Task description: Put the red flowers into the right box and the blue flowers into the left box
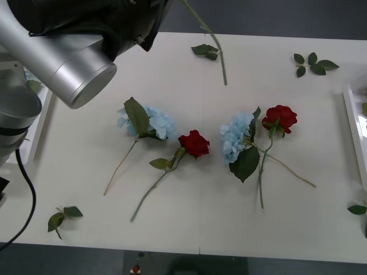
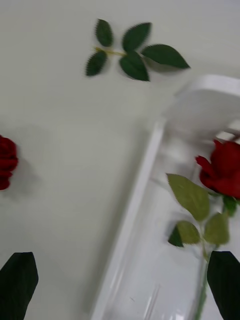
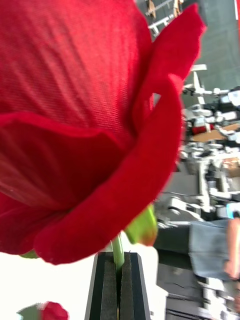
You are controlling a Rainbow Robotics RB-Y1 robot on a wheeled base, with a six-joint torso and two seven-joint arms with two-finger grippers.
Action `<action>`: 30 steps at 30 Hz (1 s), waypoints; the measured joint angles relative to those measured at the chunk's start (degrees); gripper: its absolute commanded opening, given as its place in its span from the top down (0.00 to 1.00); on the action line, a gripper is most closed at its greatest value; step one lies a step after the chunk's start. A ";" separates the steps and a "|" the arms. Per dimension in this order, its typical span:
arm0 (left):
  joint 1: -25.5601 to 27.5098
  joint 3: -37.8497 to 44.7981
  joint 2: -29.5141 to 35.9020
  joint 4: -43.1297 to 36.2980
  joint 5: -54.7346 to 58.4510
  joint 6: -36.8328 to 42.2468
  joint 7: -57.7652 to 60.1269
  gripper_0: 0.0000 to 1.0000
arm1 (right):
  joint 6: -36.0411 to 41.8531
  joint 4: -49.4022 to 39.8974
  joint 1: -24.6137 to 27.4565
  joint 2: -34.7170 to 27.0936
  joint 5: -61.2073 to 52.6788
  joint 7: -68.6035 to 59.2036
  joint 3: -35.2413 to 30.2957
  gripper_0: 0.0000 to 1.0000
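My left gripper [image 3: 118, 267] is shut on the green stem of a red rose [image 3: 85, 115], held up close to the wrist camera. In the front view that stem [image 1: 213, 43] hangs over the table's far middle, to the right of my left arm [image 1: 69, 63]. Two red flowers [image 1: 194, 143] [image 1: 280, 118] and two blue flowers [image 1: 152, 121] [image 1: 235, 137] lie mid-table. My right gripper [image 2: 120, 265] is open above the rim of the right box [image 2: 135, 200], which holds one red rose [image 2: 225, 167]. The right box's edge [image 1: 352, 123] shows at the table's right. The left box [image 1: 41, 129] sits at the left, mostly hidden by my arm.
Loose green leaf sprigs lie at the far right [image 1: 314, 63], near left [image 1: 62, 216] and right edge [image 1: 358, 209]. The table's front edge runs along the bottom of the front view. Bare table lies between the flowers and both boxes.
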 measured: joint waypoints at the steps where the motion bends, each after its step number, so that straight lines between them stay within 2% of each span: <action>1: -0.39 0.00 -1.42 0.92 -0.01 -0.59 0.00 1.00 | 1.02 -0.33 0.00 0.00 -2.35 1.68 0.34 0.01; 5: -1.95 -0.46 -6.93 4.11 -3.54 -1.67 -0.09 1.00 | 6.07 -0.81 -0.02 0.00 -11.94 5.35 1.16 0.01; 12: -4.38 -6.05 -13.99 9.05 -9.74 -6.09 -0.12 1.00 | 16.89 -0.81 -1.39 0.00 -23.55 5.41 1.15 0.01; 19: -8.41 -9.12 -20.89 17.01 -10.41 -8.00 -0.22 1.00 | 23.93 -0.81 -3.94 0.00 -32.69 3.74 1.15 0.01; 25: -11.40 -9.25 -24.47 20.26 -10.45 -8.03 -0.22 1.00 | 26.78 -0.81 -6.05 0.20 -36.94 -4.37 1.19 0.01; 30: -11.68 -9.25 -25.24 20.29 -10.45 -8.76 -0.22 1.00 | 26.76 -0.81 -8.34 2.62 -38.22 -7.97 1.18 0.01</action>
